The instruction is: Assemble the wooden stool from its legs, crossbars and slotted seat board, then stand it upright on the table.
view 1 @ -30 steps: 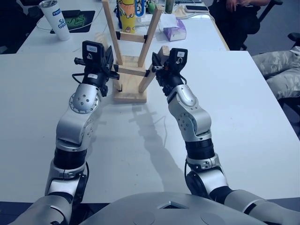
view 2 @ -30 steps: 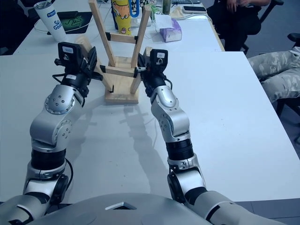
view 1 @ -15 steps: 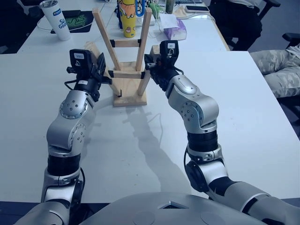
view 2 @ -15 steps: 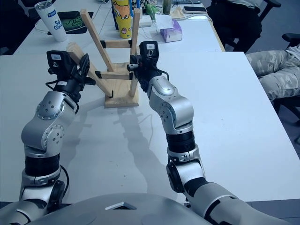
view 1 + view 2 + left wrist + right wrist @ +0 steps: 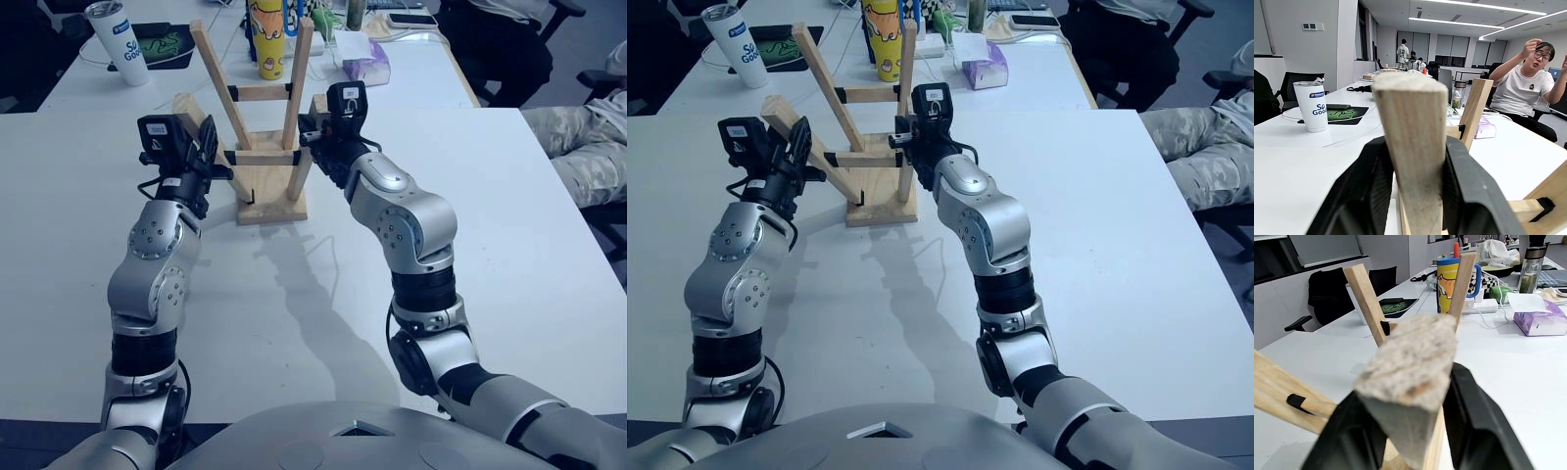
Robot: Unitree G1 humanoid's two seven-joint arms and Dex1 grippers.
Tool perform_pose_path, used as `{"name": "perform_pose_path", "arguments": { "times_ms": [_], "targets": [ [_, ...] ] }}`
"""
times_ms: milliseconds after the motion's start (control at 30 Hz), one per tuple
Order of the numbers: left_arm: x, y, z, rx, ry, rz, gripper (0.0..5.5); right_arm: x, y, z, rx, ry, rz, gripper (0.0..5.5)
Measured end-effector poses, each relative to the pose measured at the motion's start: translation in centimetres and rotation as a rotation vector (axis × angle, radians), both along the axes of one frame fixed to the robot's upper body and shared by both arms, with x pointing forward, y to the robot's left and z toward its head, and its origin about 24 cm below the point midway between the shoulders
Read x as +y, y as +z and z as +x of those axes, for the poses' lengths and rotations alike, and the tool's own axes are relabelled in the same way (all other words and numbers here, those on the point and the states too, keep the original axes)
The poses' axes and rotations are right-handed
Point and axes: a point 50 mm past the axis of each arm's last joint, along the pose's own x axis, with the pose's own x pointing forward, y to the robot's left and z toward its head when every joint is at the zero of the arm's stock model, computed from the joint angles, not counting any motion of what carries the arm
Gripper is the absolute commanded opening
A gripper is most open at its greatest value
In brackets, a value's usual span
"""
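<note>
The stool [image 5: 271, 194] sits upside down on the tabletop [image 5: 509, 225], legs up, maybe leaning a little. The left tool [image 5: 1413, 191] squeezes the stool's left leg [image 5: 1408, 127]. The right tool [image 5: 1410, 431] squeezes its right leg [image 5: 1410, 352].

Overhead, long white ceiling strip lights [image 5: 1488, 6] keep the room evenly bright. The upturned pale wooden stool [image 5: 269, 201] throws a soft grey shadow [image 5: 294, 250] across the wide white table [image 5: 529, 245], toward its near edge. The tabletop shows a mild sheen around the white lidded tumbler [image 5: 1315, 105].
</note>
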Motion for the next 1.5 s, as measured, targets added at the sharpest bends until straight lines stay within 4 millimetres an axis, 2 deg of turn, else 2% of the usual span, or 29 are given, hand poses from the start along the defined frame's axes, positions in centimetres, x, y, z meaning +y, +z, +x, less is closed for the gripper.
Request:
{"name": "perform_pose_path", "arguments": {
  "times_ms": [167, 433, 733, 767, 833, 867, 900, 967, 1500],
  "targets": [
    [0.1, -0.3, 0.1, -0.025, -0.002, -0.001, 1.20, 0.1, 0.0, 0.0, -0.004, 0.005, -0.013, 1.31],
    [-0.1, -1.4, -0.9, -0.099, 0.034, 0.024, 1.20, 0.1, -0.3, 0.4, -0.061, 0.037, 0.004, 1.31],
    [-0.5, -1.5, -0.9, -0.115, 0.074, 0.046, 1.20, 0.2, -0.9, 0.6, -0.115, 0.032, 0.038, 1.31],
    [-0.5, -1.5, -0.9, -0.116, 0.076, 0.050, 1.58, 0.2, -0.9, 0.6, -0.116, 0.031, 0.040, 1.31],
    [-0.5, -1.6, -1.0, -0.113, 0.078, 0.083, 1.85, 0.3, -0.8, 0.6, -0.123, 0.028, 0.044, 1.31],
    [-0.6, -2.6, -1.0, -0.058, 0.057, 0.107, 2.07, 0.3, -0.8, 0.5, -0.131, 0.033, 0.049, 1.31],
    [-0.6, -4.4, -1.3, 0.035, 0.040, 0.123, 2.21, 0.5, -0.6, 0.5, -0.141, 0.047, 0.054, 1.31],
    [-0.8, -4.7, -1.5, 0.046, 0.031, 0.135, 2.48, 0.5, -0.5, 0.5, -0.153, 0.042, 0.051, 1.31],
    [-1.0, -4.2, -1.5, 0.021, 0.054, 0.176, 2.48, 0.7, -0.5, 0.4, -0.165, 0.035, 0.059, 1.31]
  ]
}}
